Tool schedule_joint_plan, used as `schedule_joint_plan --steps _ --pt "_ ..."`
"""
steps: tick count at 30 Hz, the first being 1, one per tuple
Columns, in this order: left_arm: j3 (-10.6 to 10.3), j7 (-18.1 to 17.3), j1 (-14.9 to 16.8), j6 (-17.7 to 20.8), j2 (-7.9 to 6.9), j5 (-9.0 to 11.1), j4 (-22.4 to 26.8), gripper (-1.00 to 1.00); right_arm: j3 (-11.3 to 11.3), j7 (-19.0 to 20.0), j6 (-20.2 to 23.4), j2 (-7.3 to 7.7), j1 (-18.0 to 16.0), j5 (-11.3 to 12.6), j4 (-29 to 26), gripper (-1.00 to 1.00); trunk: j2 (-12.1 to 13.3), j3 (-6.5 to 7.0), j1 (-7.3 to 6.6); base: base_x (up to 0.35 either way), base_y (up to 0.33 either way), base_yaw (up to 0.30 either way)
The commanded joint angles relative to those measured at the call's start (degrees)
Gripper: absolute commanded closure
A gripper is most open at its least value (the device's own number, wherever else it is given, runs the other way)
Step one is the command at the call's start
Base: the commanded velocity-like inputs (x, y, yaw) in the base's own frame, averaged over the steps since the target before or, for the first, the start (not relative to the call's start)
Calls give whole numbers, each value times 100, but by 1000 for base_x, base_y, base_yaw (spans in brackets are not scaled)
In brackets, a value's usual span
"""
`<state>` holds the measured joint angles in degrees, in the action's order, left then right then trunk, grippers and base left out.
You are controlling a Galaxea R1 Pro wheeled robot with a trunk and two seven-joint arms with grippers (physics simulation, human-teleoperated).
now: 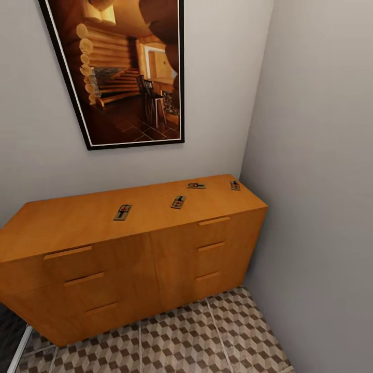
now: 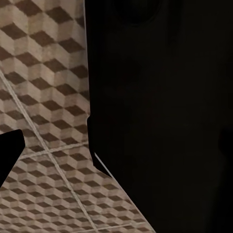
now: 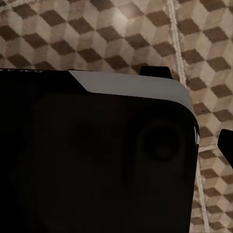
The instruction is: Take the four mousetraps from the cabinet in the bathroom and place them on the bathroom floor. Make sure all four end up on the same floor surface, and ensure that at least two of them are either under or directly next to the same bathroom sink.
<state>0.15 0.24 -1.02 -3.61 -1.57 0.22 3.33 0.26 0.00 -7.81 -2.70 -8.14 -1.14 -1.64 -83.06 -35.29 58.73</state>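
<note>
1. Seen from the head: orange-brown wooden cabinet [image 1: 129, 243] with bar-handled drawers, standing in a corner of grey walls under a black-framed picture of a log-cabin interior [image 1: 124, 67].
2. On its flat top, four small flat wooden mousetraps [image 1: 123, 212] [image 1: 178, 202] [image 1: 196, 185] [image 1: 235, 185], well apart in a loose row.
3. Below, brown-and-beige cube-patterned floor tiles [image 1: 176, 342].
4. From both wrists: same tiles [image 2: 43, 97] [image 3: 116, 39], largely blocked by a dark robot body [image 2: 165, 116] [image 3: 97, 160].
5. Gripper spread, left or right: cannot tell; picture top cut off.
</note>
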Motion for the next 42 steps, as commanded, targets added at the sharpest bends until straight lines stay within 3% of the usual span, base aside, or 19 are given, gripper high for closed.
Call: schedule_joint_plan --steps 1,42 --pt "1 2 -4 -8 -1 3 9 -100 0 0 -19 -1 -3 -11 6 -100 -2 -4 0 -4 -4 0" --pt "10 2 -4 -8 -2 5 11 -100 0 -24 -19 5 -3 -9 -13 -100 -2 -4 0 0 0 0"
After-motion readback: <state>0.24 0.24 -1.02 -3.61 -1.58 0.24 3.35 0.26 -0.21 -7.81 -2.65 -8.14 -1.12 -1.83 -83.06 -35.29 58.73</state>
